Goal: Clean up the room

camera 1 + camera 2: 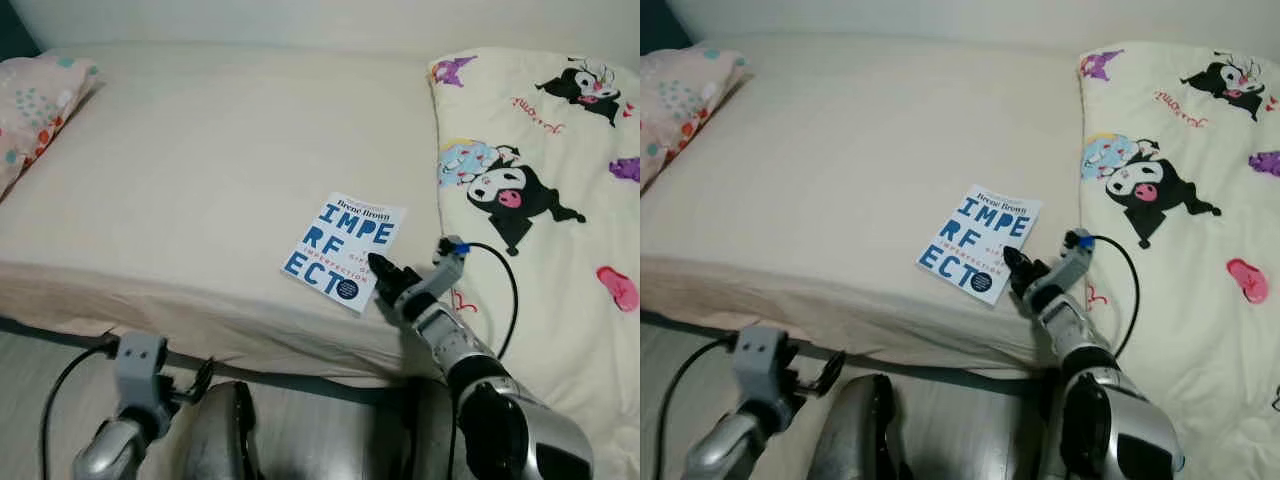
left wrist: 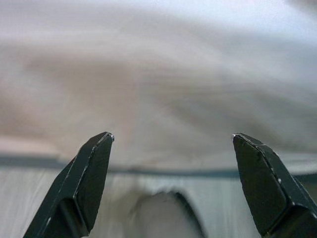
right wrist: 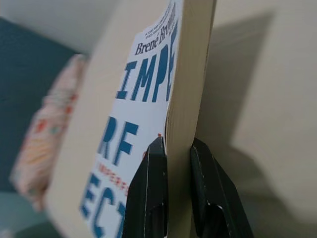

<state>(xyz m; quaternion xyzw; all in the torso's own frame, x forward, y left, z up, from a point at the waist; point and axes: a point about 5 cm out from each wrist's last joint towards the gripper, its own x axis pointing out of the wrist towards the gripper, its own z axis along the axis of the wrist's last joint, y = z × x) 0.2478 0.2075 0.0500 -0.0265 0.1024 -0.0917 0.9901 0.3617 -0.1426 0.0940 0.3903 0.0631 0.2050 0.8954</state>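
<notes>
A wide bed (image 1: 200, 150) with a plain cream sheet takes most of the room before the robot. On its right side lies a quilt (image 1: 560, 200) with cartoon prints, and a pink dotted pillow (image 1: 35, 105) is at the far left corner. Held up above the front edge of the bed, just beside the quilt, is a white paperback book (image 1: 343, 248) with big blue letters on the cover. The right gripper (image 3: 171, 163) is closed on the book's edge, one finger on each side. The left gripper (image 2: 173, 168) hangs low before the bed, fingers wide apart, holding nothing.
</notes>
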